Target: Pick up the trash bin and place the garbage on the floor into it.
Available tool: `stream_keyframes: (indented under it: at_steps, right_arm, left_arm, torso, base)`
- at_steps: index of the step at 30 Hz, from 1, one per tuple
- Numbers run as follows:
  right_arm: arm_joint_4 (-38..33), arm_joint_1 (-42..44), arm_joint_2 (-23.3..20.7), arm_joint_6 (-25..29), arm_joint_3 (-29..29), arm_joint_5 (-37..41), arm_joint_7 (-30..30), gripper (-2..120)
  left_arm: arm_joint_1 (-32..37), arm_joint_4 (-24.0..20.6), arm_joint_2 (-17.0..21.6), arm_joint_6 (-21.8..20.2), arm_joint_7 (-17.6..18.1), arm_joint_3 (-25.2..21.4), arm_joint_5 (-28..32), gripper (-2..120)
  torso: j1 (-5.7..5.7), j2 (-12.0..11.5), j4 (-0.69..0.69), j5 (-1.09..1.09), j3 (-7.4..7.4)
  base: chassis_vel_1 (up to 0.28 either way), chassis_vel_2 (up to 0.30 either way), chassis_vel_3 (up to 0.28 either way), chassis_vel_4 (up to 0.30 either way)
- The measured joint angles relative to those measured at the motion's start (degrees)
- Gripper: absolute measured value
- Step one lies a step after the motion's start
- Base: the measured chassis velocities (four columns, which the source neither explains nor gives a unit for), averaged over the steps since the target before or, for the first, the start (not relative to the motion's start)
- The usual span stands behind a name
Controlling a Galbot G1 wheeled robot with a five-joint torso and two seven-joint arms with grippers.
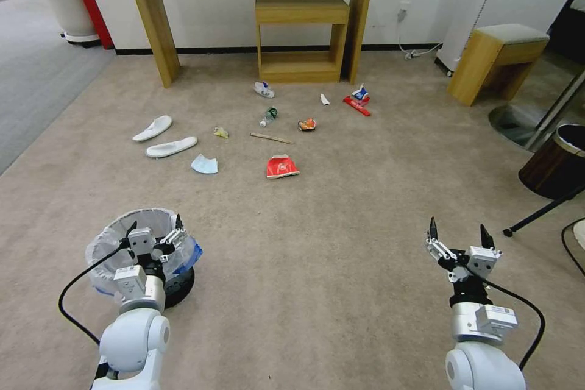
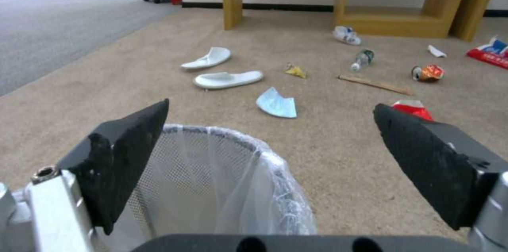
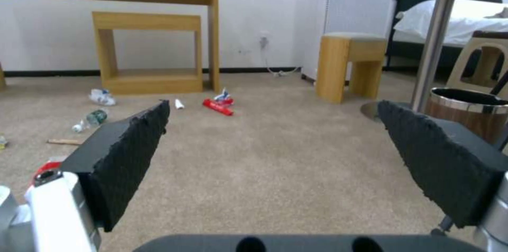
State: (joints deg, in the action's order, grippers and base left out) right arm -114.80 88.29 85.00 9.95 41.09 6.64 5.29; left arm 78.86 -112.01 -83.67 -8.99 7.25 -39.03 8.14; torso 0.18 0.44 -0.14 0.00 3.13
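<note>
Two grippers hover low: the left gripper (image 1: 155,226) gapes over the trash bin (image 1: 116,237), nothing grasped; the right gripper (image 1: 457,231) hangs open, idle. Pinching only the loose bag risks slipping or tipping. Beyond, garbage (image 1: 282,166) lies scattered on the floor (image 1: 341,244)

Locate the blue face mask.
In the head view, the blue face mask lies on the beige carpet left of centre, between the nearer white slipper and the red paper bowl.

Beige floor (image 1: 341,244) carries my near-left trash bin (image 1: 116,241); far ahead lie slippers (image 1: 161,137), mask (image 1: 204,164), red bowl (image 1: 282,167).
</note>
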Motion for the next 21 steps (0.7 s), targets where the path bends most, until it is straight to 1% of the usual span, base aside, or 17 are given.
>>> stream_keyframes:
  at_steps: [21]
  right_arm:
    - [0.5,-0.3,0.1,0.3,0.1,-0.3,0.2,100]
  left_arm:
    - [0.0,0.3,-0.1,0.1,0.0,0.0,-0.1,100]
  torso:
    - [0.00,0.0,0.00,0.00,0.00]
  base:
    - [0.000,0.000,0.000,0.000]
